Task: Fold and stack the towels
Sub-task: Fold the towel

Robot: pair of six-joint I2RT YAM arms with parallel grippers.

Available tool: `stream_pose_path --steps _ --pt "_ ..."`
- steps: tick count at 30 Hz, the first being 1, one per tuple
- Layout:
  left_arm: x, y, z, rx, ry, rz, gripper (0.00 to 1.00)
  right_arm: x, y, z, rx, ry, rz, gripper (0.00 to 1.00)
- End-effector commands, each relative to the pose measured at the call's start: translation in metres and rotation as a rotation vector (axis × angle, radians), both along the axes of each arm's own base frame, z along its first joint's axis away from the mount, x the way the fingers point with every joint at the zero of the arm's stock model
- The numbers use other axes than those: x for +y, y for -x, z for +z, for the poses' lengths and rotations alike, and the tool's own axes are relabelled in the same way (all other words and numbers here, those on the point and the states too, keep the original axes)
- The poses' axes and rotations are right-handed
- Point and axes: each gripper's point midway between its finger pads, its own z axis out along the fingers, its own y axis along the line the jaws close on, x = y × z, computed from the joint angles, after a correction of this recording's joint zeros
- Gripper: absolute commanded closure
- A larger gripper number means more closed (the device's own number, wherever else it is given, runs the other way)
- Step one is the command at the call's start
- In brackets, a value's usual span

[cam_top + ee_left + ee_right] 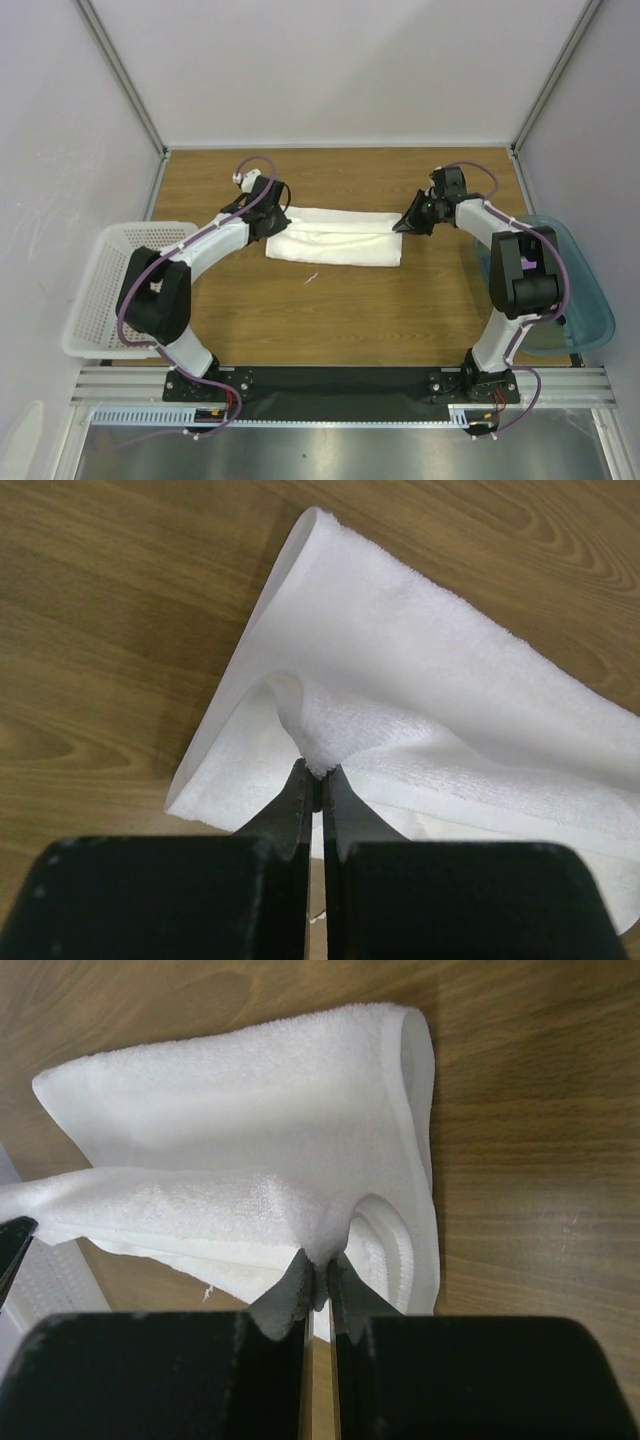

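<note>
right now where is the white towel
In the top view the white towel lies near the table's centre, between the left gripper and right gripper, each pinching one end.

Looking at the left arm (215,240) and right arm (490,222) now: white shells on the links, chunky black housings at the joints. Carrying a purple cable (255,162) apiece, looped past the wrist. Bolted down on black base plates (200,385). Up close, left pincer (320,775) matte black and blocky; right pincer (320,1263) the same, with grey toothed fingertips (285,1295).
</note>
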Motion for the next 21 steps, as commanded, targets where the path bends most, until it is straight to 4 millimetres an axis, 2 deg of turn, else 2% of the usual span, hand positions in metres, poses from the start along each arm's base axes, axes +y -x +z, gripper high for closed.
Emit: stream_pose_path --steps 1,7,13,16,21 --pt "0.006 -0.024 0.020 -0.068 -0.015 0.011 1.00 -0.003 -0.027 0.022 -0.098 -0.007 0.007 1.00" --pt "0.006 -0.026 0.030 -0.093 -0.013 0.005 1.00 -0.001 -0.027 0.037 -0.125 -0.025 0.008 1.00" --pt "0.003 -0.037 0.023 -0.084 -0.031 -0.008 1.00 -0.008 -0.030 0.017 -0.092 0.012 -0.006 1.00" --pt "0.004 -0.044 0.014 -0.074 -0.039 -0.001 1.00 -0.008 -0.033 0.005 -0.077 0.013 -0.009 1.00" --pt "0.006 -0.050 -0.008 -0.034 -0.055 0.012 1.00 -0.008 -0.045 -0.002 -0.078 0.012 -0.011 1.00"
